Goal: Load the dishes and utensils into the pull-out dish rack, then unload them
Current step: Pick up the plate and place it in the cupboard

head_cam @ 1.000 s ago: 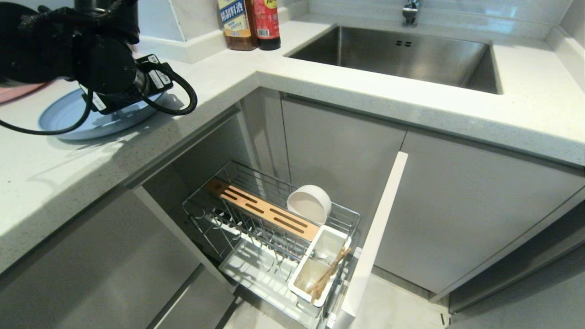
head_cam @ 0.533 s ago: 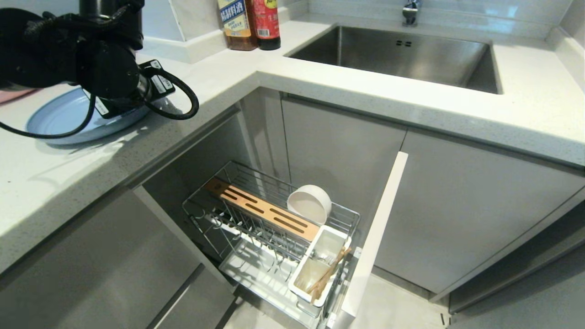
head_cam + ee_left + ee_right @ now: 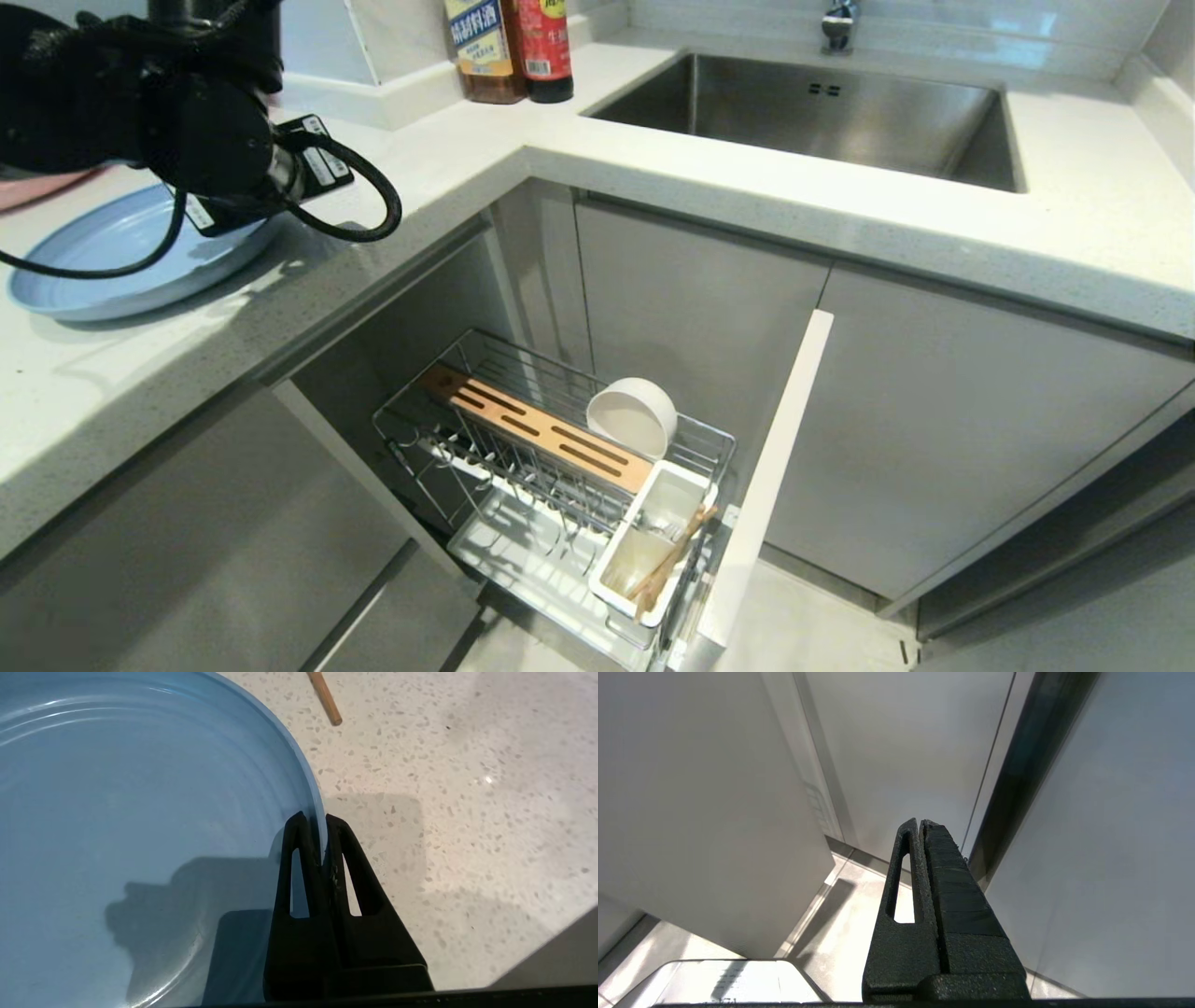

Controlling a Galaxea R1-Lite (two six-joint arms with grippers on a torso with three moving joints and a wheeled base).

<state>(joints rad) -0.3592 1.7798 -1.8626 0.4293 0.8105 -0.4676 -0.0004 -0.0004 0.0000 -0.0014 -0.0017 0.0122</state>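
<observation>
A pale blue plate (image 3: 103,261) lies on the white counter at the far left. My left gripper (image 3: 316,817) is shut on the plate's rim (image 3: 314,788), one finger inside and one outside; in the head view the black wrist (image 3: 205,140) hides the fingers. Below the counter the pull-out dish rack (image 3: 425,397) stands open. A cream bowl (image 3: 633,415) lies on its side behind the wooden strip (image 3: 537,429). Chopsticks (image 3: 667,560) lean in the white utensil cup (image 3: 621,583). My right gripper (image 3: 920,821) is shut and empty, down by the cabinet fronts.
Two sauce bottles (image 3: 509,47) stand at the counter's back, the steel sink (image 3: 812,112) to their right. A pink plate's edge (image 3: 28,187) shows behind the left arm. A wooden stick end (image 3: 325,699) lies on the counter beyond the plate. The rack's pale front panel (image 3: 766,485) juts out.
The blue plate has slid to the left on the counter under my left wrist. The rack and its contents have not moved.
</observation>
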